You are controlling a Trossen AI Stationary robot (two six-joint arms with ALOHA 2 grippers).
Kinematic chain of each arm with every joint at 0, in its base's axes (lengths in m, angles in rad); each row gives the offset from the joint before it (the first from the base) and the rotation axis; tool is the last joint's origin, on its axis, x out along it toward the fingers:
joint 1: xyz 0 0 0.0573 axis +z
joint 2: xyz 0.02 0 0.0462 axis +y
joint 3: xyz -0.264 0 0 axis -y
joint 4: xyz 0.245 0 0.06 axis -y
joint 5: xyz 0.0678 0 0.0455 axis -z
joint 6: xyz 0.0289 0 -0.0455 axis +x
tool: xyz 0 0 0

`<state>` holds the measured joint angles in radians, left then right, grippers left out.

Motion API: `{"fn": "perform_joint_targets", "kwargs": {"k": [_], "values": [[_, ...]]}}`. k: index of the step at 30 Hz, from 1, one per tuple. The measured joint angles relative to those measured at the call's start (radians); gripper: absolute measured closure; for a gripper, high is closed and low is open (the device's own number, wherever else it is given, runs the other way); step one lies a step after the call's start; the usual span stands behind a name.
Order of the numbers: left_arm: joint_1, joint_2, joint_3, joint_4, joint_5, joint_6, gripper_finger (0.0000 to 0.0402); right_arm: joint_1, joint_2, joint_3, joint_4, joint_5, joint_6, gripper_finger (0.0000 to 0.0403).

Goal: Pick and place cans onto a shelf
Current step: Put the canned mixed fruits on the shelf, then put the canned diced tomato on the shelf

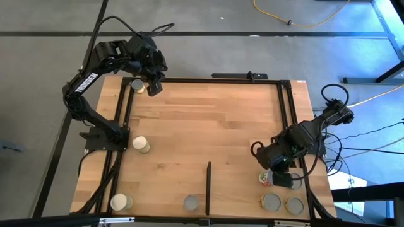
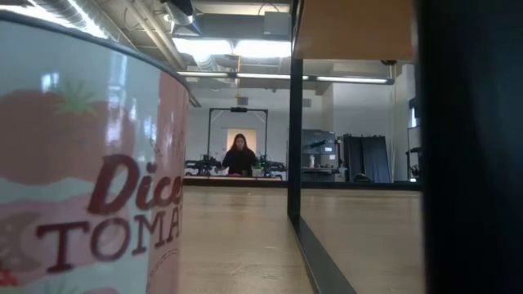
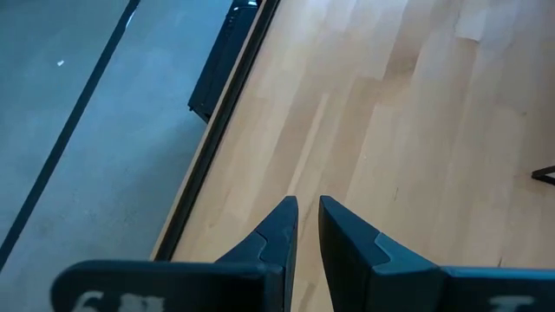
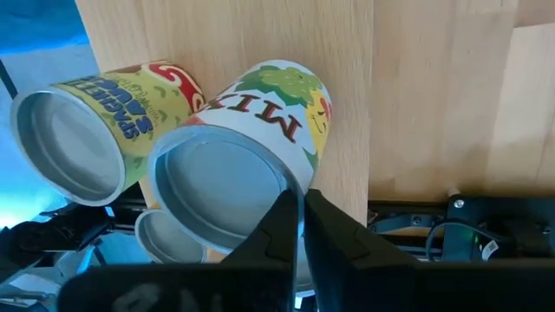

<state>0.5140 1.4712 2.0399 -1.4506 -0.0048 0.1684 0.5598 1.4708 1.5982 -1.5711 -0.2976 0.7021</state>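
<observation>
From above, the left gripper (image 1: pixel 153 86) hangs over the far left corner of the table (image 1: pixel 208 126), just beside a grey-topped can (image 1: pixel 137 84) there. The right gripper (image 1: pixel 282 178) sits low over the near right corner, right at a red-and-white can (image 1: pixel 265 178). Two more cans, a grey-topped one (image 1: pixel 271 202) and a yellowish one (image 1: pixel 294 205), stand near it at the front edge. Others are spread along the left side (image 1: pixel 141 144) and the near edge (image 1: pixel 120 202), with one (image 1: pixel 190 203) beside a thin black strip (image 1: pixel 208 187) that runs up from the front edge; that strip seems to mark off the shelf area.

The left third of the low view is filled by a tomato can (image 2: pixel 90 171) right at the lens. A person (image 2: pixel 239 155) sits far back in the room.

The left wrist view shows that gripper's fingers (image 3: pixel 276 227) nearly pressed together, a thin gap between them, holding nothing over bare wood.

In the right wrist view, the fingers (image 4: pixel 279 227) stand almost together at the rim of a white can (image 4: pixel 251 143). They do not straddle its body, so I judge no grip is made. A yellow can (image 4: pixel 95 121) touches the white one.

The risk: fingers this narrow pressed on the rim could tip or shove the white can into its yellow neighbour, or off the table edge just beside it.
</observation>
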Motion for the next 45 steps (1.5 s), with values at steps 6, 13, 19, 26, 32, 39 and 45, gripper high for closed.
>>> {"fn": "perform_joint_targets", "kwargs": {"k": [6, 13, 19, 26, 32, 39, 45], "values": [[0.0, 0.0, 0.0, 0.0, 0.0, 0.0, 0.036, 0.0, 0.0, 0.0, 0.0, 0.012, 0.019, 0.0369], [0.0, 0.0, 0.0, 0.0, 0.0, 0.0, 0.036, 0.0, 0.0, 0.0, 0.0, 0.015, 0.023, 0.0366], [0.0, 0.0, 0.0, 0.0, 0.0, 0.0, 0.036, 0.0, 0.0, 0.0, 0.0, -0.005, 0.001, 0.0367], [0.0, 0.0, 0.0, 0.0, 0.0, -0.001, 0.036, 0.0, 0.0, 0.0, 0.0, -0.008, -0.027, 0.0389], [0.0, 0.0, 0.0, 0.0, 0.0, -0.001, 0.036, 0.0, 0.0, 0.0, 0.0, 0.039, -0.007, 0.0365], [0.0, 0.0, 0.0, 0.0, 0.0, -0.001, 0.036, 0.0, 0.0, 0.0, 0.0, 0.041, -0.007, 0.0353], [0.0, 0.0, 0.0, 0.0, 0.0, 0.0, 0.036, 0.0, 0.0, 0.0, 0.0, 0.031, -0.058, 0.0353]]}}
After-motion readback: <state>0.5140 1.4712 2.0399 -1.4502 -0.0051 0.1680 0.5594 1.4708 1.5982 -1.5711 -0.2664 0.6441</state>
